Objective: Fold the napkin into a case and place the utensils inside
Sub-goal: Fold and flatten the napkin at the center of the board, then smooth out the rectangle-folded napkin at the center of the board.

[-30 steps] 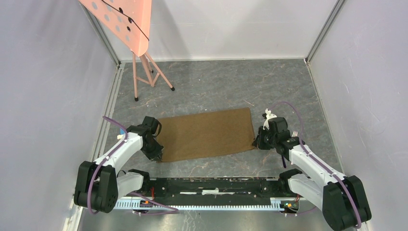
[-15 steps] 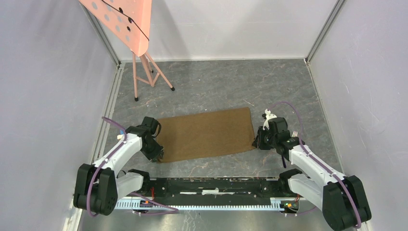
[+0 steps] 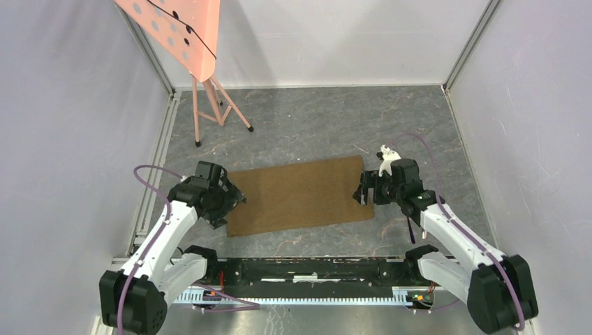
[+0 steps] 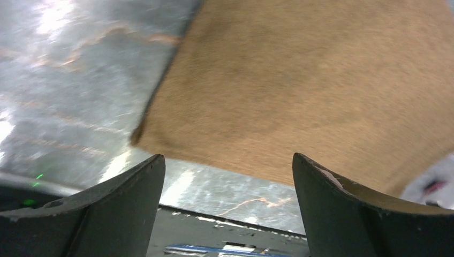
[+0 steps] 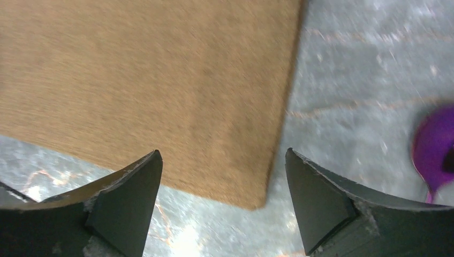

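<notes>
Currently the grey marbled table (image 3: 314,118) carries the napkin (image 3: 300,195), spread flat as a wide rectangle between the two arms. It is not a narrow case. Whether it is already doubled cannot be told.

The left gripper (image 4: 227,163) hangs over the near-left corner with jaws spread wide and nothing between them. The right gripper (image 5: 224,155) hangs over the near-right corner, likewise spread and empty.

A blurred purple shape (image 5: 434,143) lies just right of the cloth; it may be a utensil handle or a cable.

Judgement: folding is early at best. The case and loading the utensils remain.
</notes>
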